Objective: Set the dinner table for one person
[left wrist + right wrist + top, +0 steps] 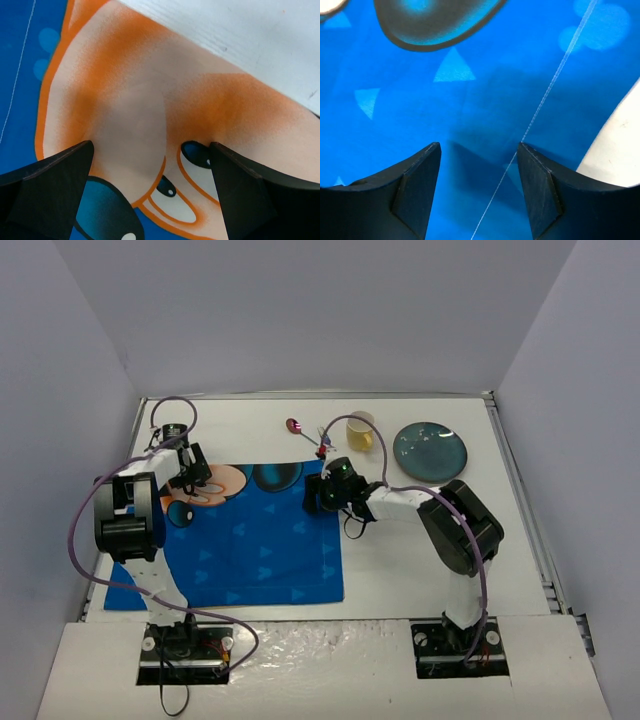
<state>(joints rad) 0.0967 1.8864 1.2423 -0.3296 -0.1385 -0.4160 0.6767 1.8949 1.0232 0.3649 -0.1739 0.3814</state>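
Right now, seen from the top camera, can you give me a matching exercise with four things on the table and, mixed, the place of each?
1. blue cartoon-printed cloth placemat
2. small yellow cup
3. round dark teal plate
4. small spoon with purple bowl

A. farthest right
B. between spoon and plate
C. under the left fingers and right fingers
D. just left of the cup

Pairs: 1-C, 2-B, 3-A, 4-D
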